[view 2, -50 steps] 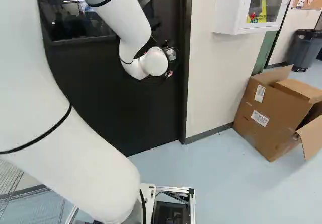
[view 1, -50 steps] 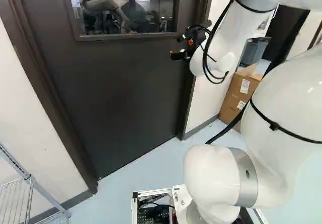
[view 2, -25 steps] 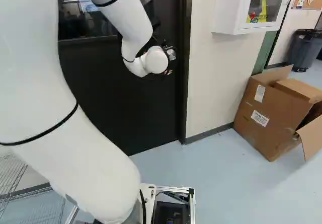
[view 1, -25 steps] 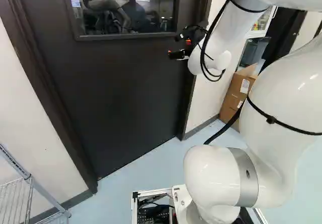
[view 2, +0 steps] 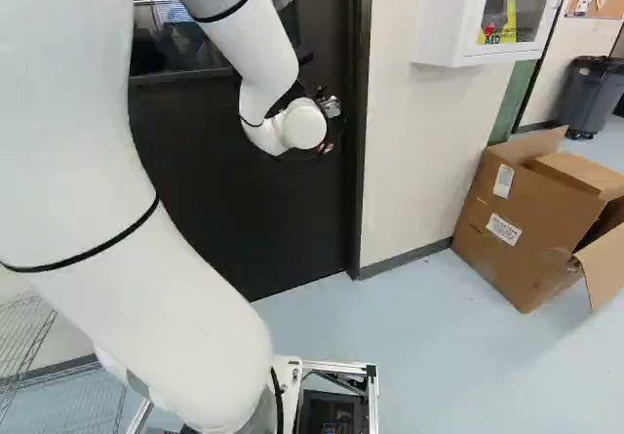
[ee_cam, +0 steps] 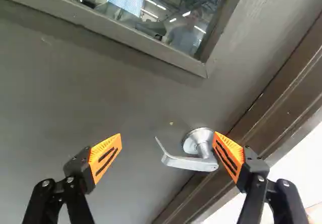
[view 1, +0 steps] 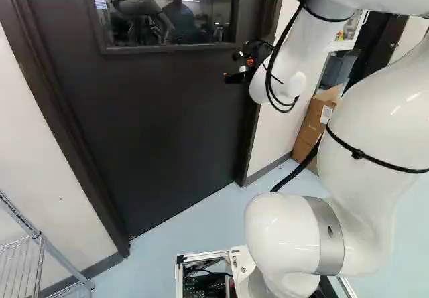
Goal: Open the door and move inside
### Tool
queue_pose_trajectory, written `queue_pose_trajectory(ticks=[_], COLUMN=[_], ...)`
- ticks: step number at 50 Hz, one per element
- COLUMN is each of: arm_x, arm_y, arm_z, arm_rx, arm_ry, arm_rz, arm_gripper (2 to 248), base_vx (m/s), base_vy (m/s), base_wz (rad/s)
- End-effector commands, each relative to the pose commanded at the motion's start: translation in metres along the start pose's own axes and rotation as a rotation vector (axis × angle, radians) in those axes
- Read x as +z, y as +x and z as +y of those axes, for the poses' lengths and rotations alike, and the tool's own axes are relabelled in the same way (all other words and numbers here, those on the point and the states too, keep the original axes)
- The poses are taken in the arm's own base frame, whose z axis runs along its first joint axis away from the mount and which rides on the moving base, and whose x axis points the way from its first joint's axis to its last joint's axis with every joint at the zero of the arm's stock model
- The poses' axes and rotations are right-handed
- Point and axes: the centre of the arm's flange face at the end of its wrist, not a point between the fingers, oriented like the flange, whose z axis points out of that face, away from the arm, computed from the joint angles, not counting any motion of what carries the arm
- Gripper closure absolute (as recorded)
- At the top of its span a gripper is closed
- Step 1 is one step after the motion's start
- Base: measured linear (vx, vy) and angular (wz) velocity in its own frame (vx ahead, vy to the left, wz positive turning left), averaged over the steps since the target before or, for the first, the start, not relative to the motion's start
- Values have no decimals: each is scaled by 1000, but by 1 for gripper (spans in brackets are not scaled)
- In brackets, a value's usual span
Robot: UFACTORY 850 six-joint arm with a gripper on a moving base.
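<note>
Standing open, your gripper (view 1: 236,67) faces the shut door (view 1: 161,117), its fingers (ee_cam: 106,157) spread wide. You have the lever handle (ee_cam: 188,162) ahead, between them and nearer one; you can't tell whether that finger touches it. The handle sits on the door near the window (ee_cam: 173,25) and door frame (ee_cam: 282,100). Past the frame, you'll see an open cardboard box (view 2: 517,224) beside the wall (view 2: 414,161).

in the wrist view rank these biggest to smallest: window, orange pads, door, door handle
1. door
2. window, cut off by the view's edge
3. door handle and each of the orange pads: too close to rank, since the pads look nearer the camera; the two pads look alike in size
</note>
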Motion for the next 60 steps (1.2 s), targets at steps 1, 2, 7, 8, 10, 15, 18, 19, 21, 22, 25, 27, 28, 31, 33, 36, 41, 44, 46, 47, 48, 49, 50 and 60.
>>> queue_pose_trajectory(ticks=[1, 2, 7, 8, 10, 15, 18, 19, 21, 22, 25, 27, 28, 31, 33, 36, 41, 44, 46, 47, 48, 49, 50, 60], arm_x=[0, 0, 1, 2, 2, 5, 7, 8, 9, 10, 12, 14, 14, 16, 18, 20, 23, 24, 25, 26, 26, 26, 27, 29], arm_y=[-1, -2, -7, -8, -10, -15, -18, -19, -21, -22, -26, -28, -29, -32, -34, -37, -42, -45, -48, -49, -50, -51, -52, -62], arm_z=[0, -1, -3, -3, -4, -5, -6, -6, -6, -6, -7, -8, -8, -8, -9, -9, -11, -12, -12, -13, -13, -13, -14, -17], arm_rx=[1, 2, 8, 9, 11, 16, 19, 20, 22, 23, 26, 28, 29, 32, 34, 37, 42, 45, 47, 48, 49, 50, 51, 61], arm_ry=[1, 2, 6, 7, 9, 14, 17, 19, 21, 22, 25, 27, 28, 31, 33, 36, 41, 44, 46, 47, 48, 49, 50, 58], arm_rz=[-2, -4, -13, -15, -19, -28, -33, -35, -38, -40, -45, -49, -51, -56, -59, -64, -73, -78, -82, -84, -85, -88, -89, -107], arm_gripper=[3, 3, 3, 3, 3, 3, 3, 3, 3, 3, 3, 3, 3, 3, 3, 3, 3, 3, 3, 3, 3, 3, 3, 3], base_vx=[0, 0, 0, 0, 0, 0, 0, 0, 0, 0, 0, 0, 0, 0, 0, 0, 0, 0, 0, 0, 0, 0, 0, 0], base_vy=[0, 0, 0, 0, 0, 0, 0, 0, 0, 0, 0, 0, 0, 0, 0, 0, 0, 0, 0, 0, 0, 0, 0, 0], base_wz=[0, 0, 0, 0, 0, 0, 0, 0, 0, 0, 0, 0, 0, 0, 0, 0, 0, 0, 0, 0, 0, 0, 0, 0])
